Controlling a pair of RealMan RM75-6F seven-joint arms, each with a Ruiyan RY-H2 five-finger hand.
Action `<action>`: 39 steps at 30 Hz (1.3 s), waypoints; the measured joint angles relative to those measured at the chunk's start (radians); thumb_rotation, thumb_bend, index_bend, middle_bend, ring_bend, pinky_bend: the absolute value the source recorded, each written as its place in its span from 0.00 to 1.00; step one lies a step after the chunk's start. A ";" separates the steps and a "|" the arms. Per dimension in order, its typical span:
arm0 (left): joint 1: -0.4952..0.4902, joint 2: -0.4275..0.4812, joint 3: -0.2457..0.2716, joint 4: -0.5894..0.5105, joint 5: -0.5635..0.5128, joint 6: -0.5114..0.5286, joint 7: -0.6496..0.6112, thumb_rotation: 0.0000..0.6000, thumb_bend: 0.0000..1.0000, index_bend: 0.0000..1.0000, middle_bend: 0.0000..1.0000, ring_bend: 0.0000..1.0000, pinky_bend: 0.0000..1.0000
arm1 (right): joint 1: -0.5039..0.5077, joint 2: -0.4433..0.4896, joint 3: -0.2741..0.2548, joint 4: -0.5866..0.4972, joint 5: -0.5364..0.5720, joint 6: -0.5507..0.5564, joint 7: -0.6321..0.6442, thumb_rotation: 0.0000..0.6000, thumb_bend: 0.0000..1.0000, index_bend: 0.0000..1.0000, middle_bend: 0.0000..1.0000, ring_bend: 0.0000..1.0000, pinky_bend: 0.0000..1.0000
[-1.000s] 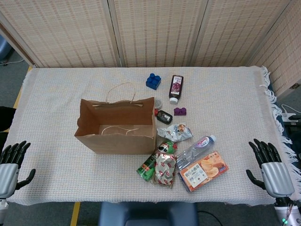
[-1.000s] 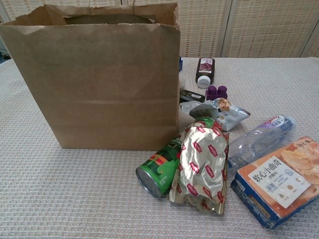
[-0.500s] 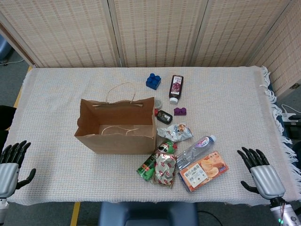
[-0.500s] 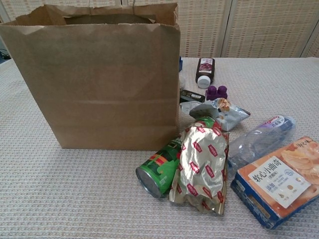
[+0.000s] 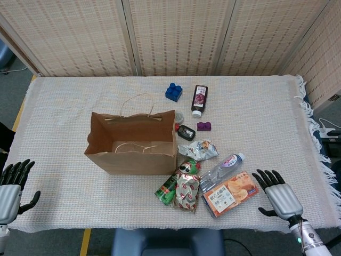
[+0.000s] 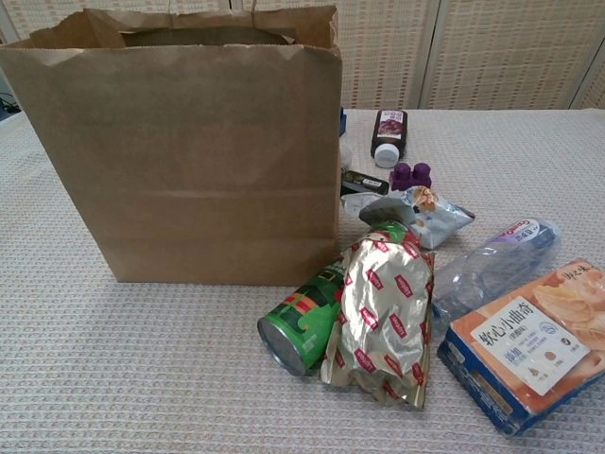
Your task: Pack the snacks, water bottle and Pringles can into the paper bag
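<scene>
The brown paper bag stands upright with its mouth open, left of the snacks. A green Pringles can lies on its side under a gold snack pouch. A silver snack bag, a clear water bottle and an orange cracker box lie to the right. My right hand hovers open just right of the box. At the table's near left edge my left hand is open. The chest view shows neither hand.
Behind the snacks lie a dark sauce bottle, a blue toy block, a purple block and a small black object. A woven cloth covers the table; folding screens stand behind.
My right hand has moved left and toward the near edge, closing in on the orange cracker box. The left hand and all objects have stayed put.
</scene>
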 measured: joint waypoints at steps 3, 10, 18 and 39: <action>0.000 0.000 0.000 -0.002 -0.001 -0.001 0.001 1.00 0.37 0.00 0.00 0.00 0.00 | 0.022 -0.019 0.009 -0.010 0.033 -0.032 -0.043 0.83 0.10 0.00 0.00 0.00 0.05; -0.002 0.001 -0.001 -0.002 -0.003 -0.004 0.000 1.00 0.37 0.00 0.00 0.00 0.00 | 0.076 -0.065 0.021 -0.025 0.128 -0.109 -0.106 0.83 0.10 0.00 0.00 0.00 0.05; -0.004 0.004 -0.001 -0.004 -0.004 -0.008 -0.004 1.00 0.37 0.00 0.00 0.00 0.00 | 0.111 -0.101 0.037 -0.028 0.203 -0.134 -0.130 0.83 0.10 0.00 0.00 0.00 0.05; -0.007 0.005 -0.001 -0.004 -0.006 -0.012 -0.005 1.00 0.37 0.00 0.00 0.00 0.00 | 0.187 -0.053 -0.017 -0.116 0.320 -0.216 -0.160 0.83 0.10 0.00 0.00 0.00 0.06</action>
